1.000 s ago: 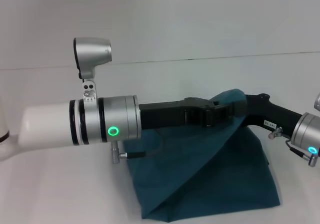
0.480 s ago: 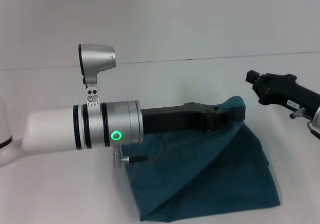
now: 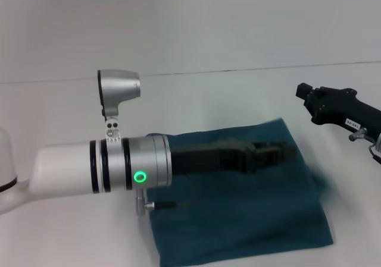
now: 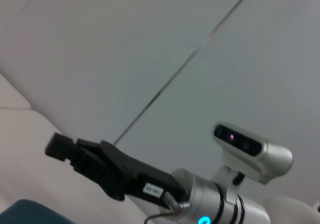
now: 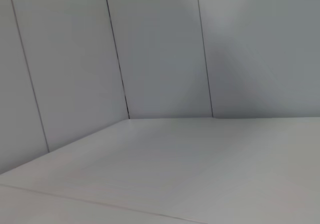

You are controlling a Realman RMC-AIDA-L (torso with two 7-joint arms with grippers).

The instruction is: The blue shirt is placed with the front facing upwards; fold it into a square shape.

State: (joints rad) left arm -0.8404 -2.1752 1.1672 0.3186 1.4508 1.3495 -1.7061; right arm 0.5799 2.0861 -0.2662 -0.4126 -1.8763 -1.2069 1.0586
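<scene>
Now the folded dark teal-blue cotton shirt point(image 3: 250, 213) lies flat on the white table point(image 3: 71, 231). Over it reaches the black left gripper point(image 3: 286, 152); the black right gripper point(image 3: 302, 92) hangs apart beyond its far right corner. The left gripper is nearly shut, the right gripper shut.

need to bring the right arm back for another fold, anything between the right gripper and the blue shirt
Nothing visible blocks it. The right gripper hangs above bare table, off the far right corner of the blue shirt. The left gripper reaches across over the shirt's far part, so a path toward the middle would meet that arm.
</scene>
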